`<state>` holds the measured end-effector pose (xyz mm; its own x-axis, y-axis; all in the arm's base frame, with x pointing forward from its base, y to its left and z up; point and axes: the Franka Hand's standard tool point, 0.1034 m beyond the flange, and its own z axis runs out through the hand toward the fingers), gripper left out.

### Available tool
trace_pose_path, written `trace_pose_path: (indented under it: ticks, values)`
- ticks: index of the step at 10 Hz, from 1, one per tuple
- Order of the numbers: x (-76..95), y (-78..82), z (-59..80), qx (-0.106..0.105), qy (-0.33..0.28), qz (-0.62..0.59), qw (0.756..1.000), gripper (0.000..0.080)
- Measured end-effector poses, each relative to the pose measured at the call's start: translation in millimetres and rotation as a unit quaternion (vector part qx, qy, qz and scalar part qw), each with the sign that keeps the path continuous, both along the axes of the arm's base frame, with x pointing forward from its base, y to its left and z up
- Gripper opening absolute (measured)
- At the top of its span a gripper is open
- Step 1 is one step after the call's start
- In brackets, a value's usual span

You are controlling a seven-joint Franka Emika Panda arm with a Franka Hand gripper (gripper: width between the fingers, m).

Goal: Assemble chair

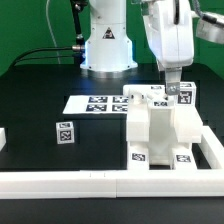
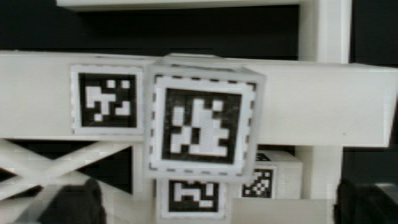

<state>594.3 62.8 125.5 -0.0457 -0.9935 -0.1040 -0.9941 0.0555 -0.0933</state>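
The partly built white chair (image 1: 160, 125) stands at the exterior view's right, inside the corner of the border rail, with tags on its top and front. My gripper (image 1: 172, 94) hangs straight down over the chair's back top edge. In the wrist view my gripper (image 2: 217, 206) is open, its dark fingers (image 2: 71, 202) wide apart. Between them, untouched, lies a tagged upright chair piece (image 2: 199, 120) in front of a wide tagged panel (image 2: 54, 95). A loose small tagged block (image 1: 64, 131) stands alone at the exterior view's left.
The marker board (image 1: 98, 103) lies flat behind the chair, near the robot base (image 1: 106, 45). The long white border rail (image 1: 70, 182) runs along the front and up the right side. Another white part (image 1: 3, 137) shows at the left edge.
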Motion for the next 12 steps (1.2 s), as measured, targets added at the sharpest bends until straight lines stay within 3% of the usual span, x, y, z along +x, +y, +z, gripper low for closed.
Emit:
trace_pose_path:
  ticks: [2,5,7,10,12]
  values:
    - [-0.5,-3.1,0.6,-0.001,-0.002,0.018,1.000,0.0649]
    - [-17.4,-55.9,19.2,-0.008,-0.031,0.196,0.980,0.0649]
    - [-18.9,-57.3,8.5,-0.029,-0.045,0.262,0.964,0.0649]
    - [-19.2,-58.6,8.7,-0.040,-0.053,0.364,0.929,0.0649]
    - [-19.9,-60.1,8.5,-0.041,-0.054,0.374,0.925,0.0649]
